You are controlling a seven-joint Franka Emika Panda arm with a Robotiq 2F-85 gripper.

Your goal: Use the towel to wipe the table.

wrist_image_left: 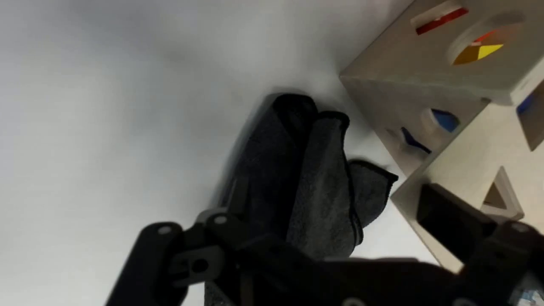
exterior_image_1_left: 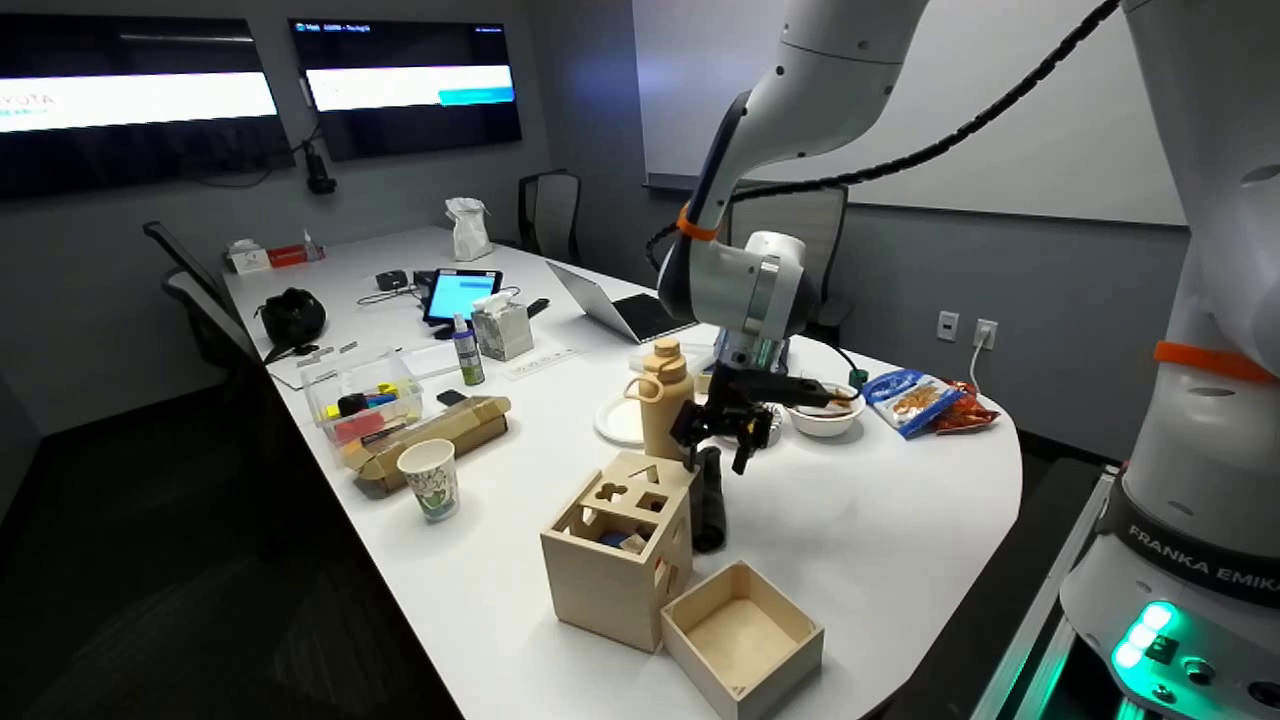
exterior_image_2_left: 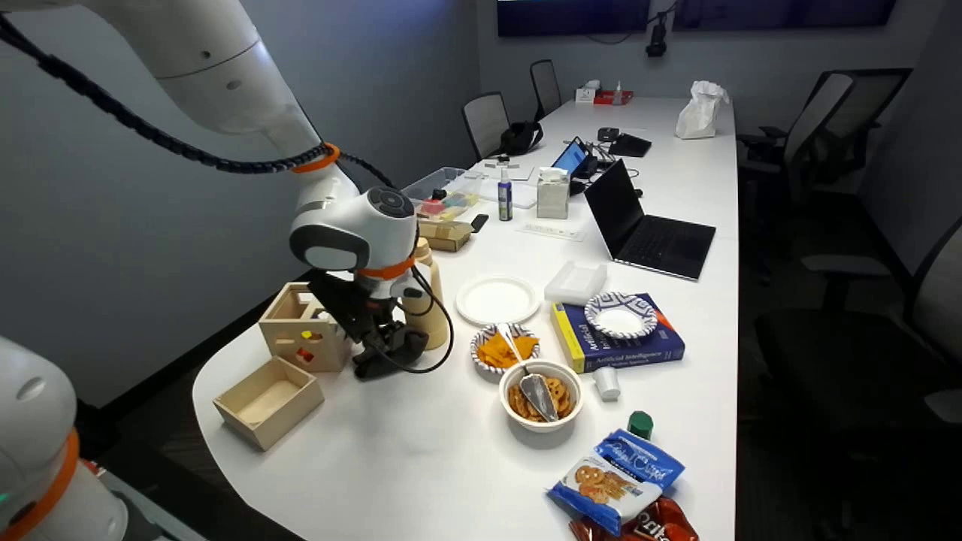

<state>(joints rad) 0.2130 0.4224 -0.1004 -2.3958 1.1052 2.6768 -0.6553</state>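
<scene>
The dark grey towel (wrist_image_left: 323, 187) with black edging lies folded on the white table (exterior_image_1_left: 860, 540). In the exterior views it is a dark bundle (exterior_image_1_left: 711, 515) (exterior_image_2_left: 391, 355) beside the wooden shape box. My gripper (exterior_image_1_left: 716, 460) points down above the towel. In the wrist view the gripper's (wrist_image_left: 340, 204) two fingers are spread wide apart, one over the towel's left side and one over the box's corner. Nothing is held between them. The gripper's body hides the towel's near part in the wrist view. In an exterior view the gripper (exterior_image_2_left: 376, 338) partly covers the towel.
The wooden shape box (exterior_image_1_left: 605, 585) stands right beside the towel, with an open wooden tray (exterior_image_1_left: 745, 640) in front. A tan bottle (exterior_image_1_left: 662, 405) stands close behind the gripper. A bowl of pretzels (exterior_image_2_left: 541, 394), a bowl of orange chips (exterior_image_2_left: 505, 349) and a book (exterior_image_2_left: 616, 342) are nearby.
</scene>
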